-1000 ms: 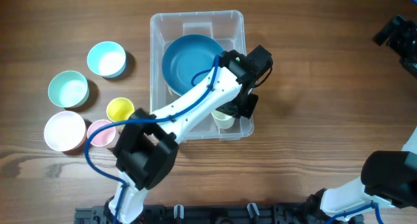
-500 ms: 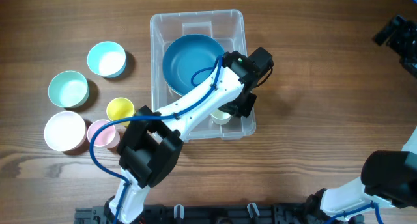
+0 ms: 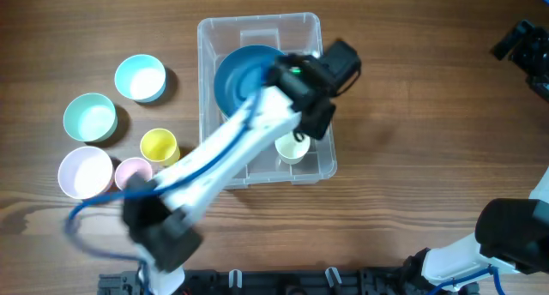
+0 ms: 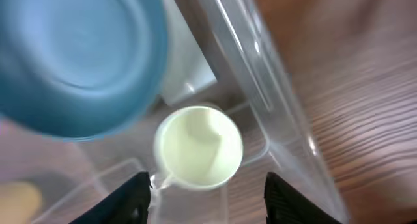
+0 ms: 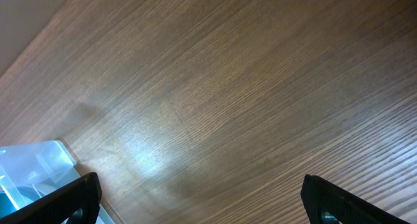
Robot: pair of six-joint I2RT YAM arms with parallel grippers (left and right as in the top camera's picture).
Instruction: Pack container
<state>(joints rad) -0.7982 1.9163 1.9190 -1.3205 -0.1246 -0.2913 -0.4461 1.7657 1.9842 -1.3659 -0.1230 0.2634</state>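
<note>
The clear container point(image 3: 257, 22) sits mid-table with a large blue bowl point(image 3: 233, 76) in its far half. A small pale yellow-green cup point(image 3: 292, 147) stands upright in its near right corner. My left gripper point(image 3: 310, 122) hovers just above that corner, its arm blurred. In the left wrist view the cup point(image 4: 199, 146) stands free beyond the open gripper point(image 4: 212, 201), next to the blue bowl point(image 4: 78, 55) and the container wall point(image 4: 260, 74). Nothing is between the fingers point(image 4: 133, 198). My right gripper point(image 5: 208, 201) is open over bare wood, with the container's corner point(image 5: 32, 165) at the left.
Left of the container are a light blue bowl point(image 3: 140, 77), a mint bowl point(image 3: 89, 117), a yellow cup point(image 3: 159, 146), a pink cup point(image 3: 133, 172) and a pale pink bowl point(image 3: 84, 171). The right arm's base point(image 3: 506, 235) is at the front right corner.
My left gripper has opened and let go of the pale cup, which now stands in the container. The left arm is swinging leftward and shows blurred. The right arm has not moved.
</note>
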